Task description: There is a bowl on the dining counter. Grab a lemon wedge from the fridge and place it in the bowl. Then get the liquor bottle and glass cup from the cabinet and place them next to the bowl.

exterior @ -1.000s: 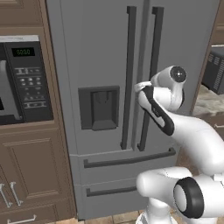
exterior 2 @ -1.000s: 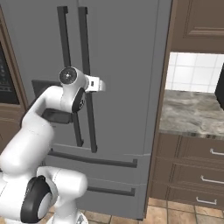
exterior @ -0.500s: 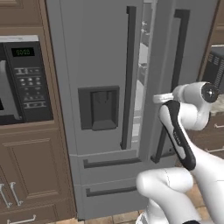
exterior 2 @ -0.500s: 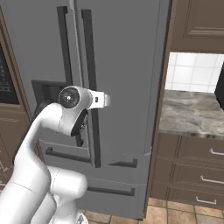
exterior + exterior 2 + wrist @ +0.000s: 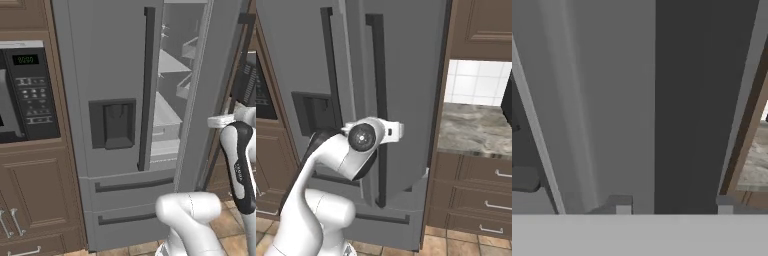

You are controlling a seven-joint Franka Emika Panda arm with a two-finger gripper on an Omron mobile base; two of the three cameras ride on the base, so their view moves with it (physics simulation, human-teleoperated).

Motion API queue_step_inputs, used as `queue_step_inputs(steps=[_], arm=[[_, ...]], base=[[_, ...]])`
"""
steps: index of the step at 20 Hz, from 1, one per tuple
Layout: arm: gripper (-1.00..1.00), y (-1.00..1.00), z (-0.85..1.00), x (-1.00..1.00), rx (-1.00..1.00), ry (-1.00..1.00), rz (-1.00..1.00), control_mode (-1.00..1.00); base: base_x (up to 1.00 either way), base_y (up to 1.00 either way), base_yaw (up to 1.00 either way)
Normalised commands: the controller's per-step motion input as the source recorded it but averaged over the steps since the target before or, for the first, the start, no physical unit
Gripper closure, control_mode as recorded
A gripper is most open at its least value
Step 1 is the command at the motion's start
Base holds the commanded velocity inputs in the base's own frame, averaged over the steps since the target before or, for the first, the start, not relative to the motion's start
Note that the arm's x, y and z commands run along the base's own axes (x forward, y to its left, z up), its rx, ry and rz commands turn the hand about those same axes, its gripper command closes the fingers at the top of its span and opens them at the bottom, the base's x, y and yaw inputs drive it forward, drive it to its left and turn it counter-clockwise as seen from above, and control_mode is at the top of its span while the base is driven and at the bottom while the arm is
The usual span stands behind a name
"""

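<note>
The grey steel fridge [image 5: 110, 60] stands in front of me with its right door [image 5: 406, 75] swung partly open, and white shelves [image 5: 167, 115] show inside. My gripper [image 5: 673, 202] is at that door's dark vertical handle [image 5: 702, 100]. Its fingertips [image 5: 622, 202] stand on either side of the bar, with a gap on the left side, so it is open around the handle. My hand [image 5: 391, 131] sits about halfway up the handle [image 5: 378, 100]. The lemon wedge, bowl, dining counter, liquor bottle and glass cup are out of view.
A black microwave [image 5: 25, 90] is built into brown cabinetry left of the fridge. To the right are a marbled worktop [image 5: 476, 130] over brown drawers [image 5: 481, 195], a white tiled wall and a brown wall unit [image 5: 481, 25]. The open door juts toward me.
The right fridge door has swung open wider, showing the shelves. My arm has moved right with the handle. The fingers have spread apart.
</note>
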Motion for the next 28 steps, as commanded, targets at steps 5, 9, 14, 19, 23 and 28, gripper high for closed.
queue_step_inputs(steps=[5, 9, 14, 19, 23, 28], arm=[[-1.0, 0.15, 0.07, -0.79, 0.0, 0.11, 0.0, -1.0], [-1.0, 0.63, -0.05, -0.91, -0.1, 0.11, 0.06, -1.0], [-1.0, 1.0, -0.06, -0.99, -0.38, 0.03, 0.16, -1.0], [-1.0, 0.55, 0.5, -1.0, -0.26, 0.0, 0.0, -1.0], [-1.0, -0.05, 0.49, -1.0, -0.02, 0.08, -0.12, -1.0], [-1.0, -0.14, 0.46, -1.0, 0.0, 0.2, -0.16, -1.0]], base=[[0.0, 0.0, 0.0], [0.0, 0.0, 0.0], [0.0, 0.0, 0.0], [0.0, 0.0, 0.0], [0.0, 0.0, 0.0], [0.0, 0.0, 0.0]])
